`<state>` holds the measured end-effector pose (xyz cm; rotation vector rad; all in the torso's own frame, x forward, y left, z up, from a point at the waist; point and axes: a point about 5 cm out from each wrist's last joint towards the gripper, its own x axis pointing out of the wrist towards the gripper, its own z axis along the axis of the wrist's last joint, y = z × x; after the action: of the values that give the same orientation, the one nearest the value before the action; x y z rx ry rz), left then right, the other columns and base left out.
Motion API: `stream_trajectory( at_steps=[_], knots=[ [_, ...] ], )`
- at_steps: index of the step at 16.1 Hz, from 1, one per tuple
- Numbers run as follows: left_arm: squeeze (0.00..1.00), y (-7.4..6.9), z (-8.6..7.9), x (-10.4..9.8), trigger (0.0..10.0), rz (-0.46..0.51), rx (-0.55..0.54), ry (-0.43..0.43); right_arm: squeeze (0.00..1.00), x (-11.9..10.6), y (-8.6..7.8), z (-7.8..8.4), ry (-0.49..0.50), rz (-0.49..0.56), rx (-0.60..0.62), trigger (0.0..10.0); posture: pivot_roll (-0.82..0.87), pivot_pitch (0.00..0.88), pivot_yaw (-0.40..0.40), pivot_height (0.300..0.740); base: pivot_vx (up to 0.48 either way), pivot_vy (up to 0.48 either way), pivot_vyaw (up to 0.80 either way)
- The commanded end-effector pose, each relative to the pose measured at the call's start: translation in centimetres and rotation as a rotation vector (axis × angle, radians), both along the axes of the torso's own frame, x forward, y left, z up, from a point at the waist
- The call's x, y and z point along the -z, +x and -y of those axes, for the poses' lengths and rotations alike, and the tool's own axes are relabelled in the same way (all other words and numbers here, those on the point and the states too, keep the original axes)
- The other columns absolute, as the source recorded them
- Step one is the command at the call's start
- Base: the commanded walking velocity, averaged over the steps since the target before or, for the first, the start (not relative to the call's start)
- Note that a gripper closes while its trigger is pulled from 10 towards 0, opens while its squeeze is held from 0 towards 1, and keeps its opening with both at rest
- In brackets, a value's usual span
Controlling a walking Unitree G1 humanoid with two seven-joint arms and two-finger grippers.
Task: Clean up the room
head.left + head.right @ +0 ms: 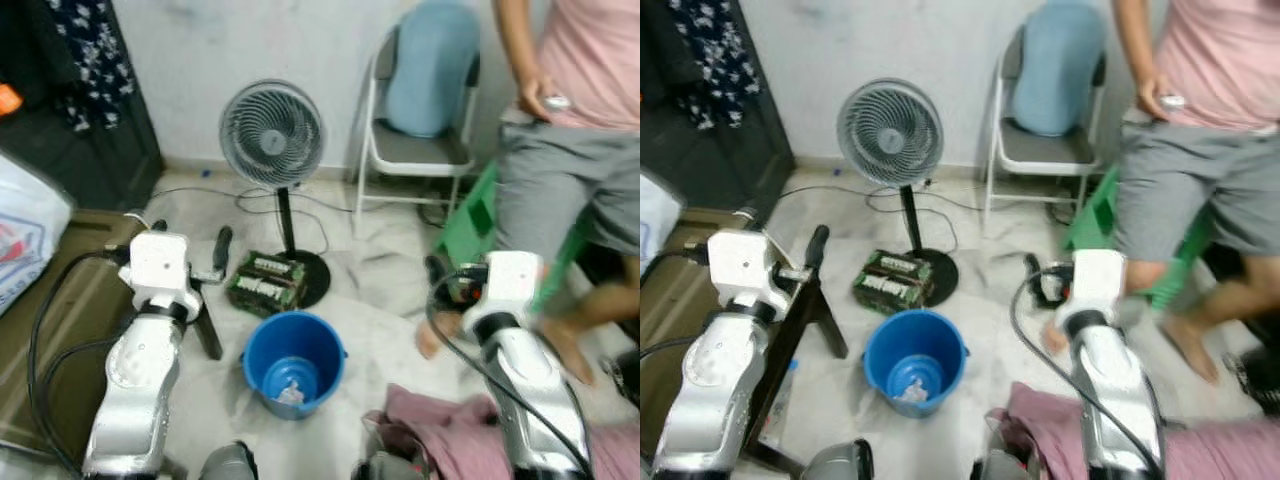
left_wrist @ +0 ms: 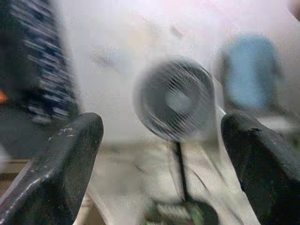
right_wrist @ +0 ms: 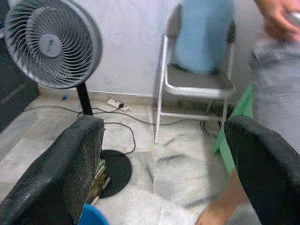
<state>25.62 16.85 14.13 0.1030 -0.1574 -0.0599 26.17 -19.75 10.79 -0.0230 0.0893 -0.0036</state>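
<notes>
A blue bucket [image 1: 294, 362] is seen on the pale floor [image 1: 370, 290] at the six o'clock part of the head view, with crumpled litter [image 1: 291, 392] lying in its bottom. At its twelve o'clock stands a grey pedestal fan [image 1: 272, 135], and a green-and-black box [image 1: 265, 283] lies against the fan's round base. A folding chair [image 1: 415, 150] draped with a blue cloth is placed at one o'clock, and a person [image 1: 570, 180] in a pink shirt and grey shorts stands at three o'clock. A pink garment [image 1: 450, 435] is heaped at five o'clock. The left gripper [image 2: 161, 154] and the right gripper [image 3: 161, 159] are both held spread wide, nothing between their fingers.
</notes>
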Motion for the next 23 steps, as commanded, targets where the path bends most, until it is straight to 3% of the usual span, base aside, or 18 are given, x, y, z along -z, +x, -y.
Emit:
stream_trajectory(
  at_steps=[1, 2, 3, 6, 8, 11, 23],
  knots=[
    [0.0, -0.8, -0.5, 1.4, 10.0, -0.051, -0.031, -0.007, 0.0, -0.8, 0.7, -0.3, -0.078, 0.023, 0.033, 10.0, -0.07, 0.0, -0.008, 0.74, 0.0, 0.0, 0.0],
    [0.0, -1.0, -0.5, 1.5, 10.0, -0.053, -0.034, -0.016, 0.0, -1.4, 1.0, -1.0, -0.128, 0.06, -0.023, 10.0, -0.07, 0.0, -0.007, 0.74, 0.0, 0.0, 0.0],
    [0.0, -1.0, -0.5, 1.6, 10.0, -0.057, -0.038, -0.027, 0.0, -1.6, 1.1, -1.5, -0.068, 0.061, -0.056, 10.0, -0.07, 0.0, -0.009, 0.74, 0.0, 0.0, 0.0],
    [0.0, -1.2, -0.3, 1.9, 10.0, -0.06, -0.048, -0.047, 0.0, -2.0, 1.6, -1.7, -0.039, 0.047, 0.018, 10.0, -0.07, 0.0, -0.02, 0.74, 0.0, 0.0, 0.0],
    [0.0, -1.5, -0.1, 1.8, 10.0, -0.054, -0.054, -0.056, 0.0, -1.1, 0.5, -2.9, -0.059, 0.024, -0.064, 10.0, -0.07, 0.0, -0.017, 0.74, 0.0, 0.0, 0.0],
    [0.0, -1.8, 0.1, 2.2, 10.0, -0.07, -0.04, -0.054, 0.0, -0.9, -0.3, -3.3, -0.06, 0.031, -0.089, 10.0, -0.08, 0.0, -0.012, 0.74, 0.0, 0.0, 0.8],
    [0.0, -2.0, 0.3, 1.9, 10.0, -0.073, -0.051, -0.044, 0.0, -2.0, -0.2, -3.6, -0.068, 0.057, -0.151, 10.0, -0.1, 0.0, -0.016, 0.74, 0.0, 0.0, 0.8]
  ],
)
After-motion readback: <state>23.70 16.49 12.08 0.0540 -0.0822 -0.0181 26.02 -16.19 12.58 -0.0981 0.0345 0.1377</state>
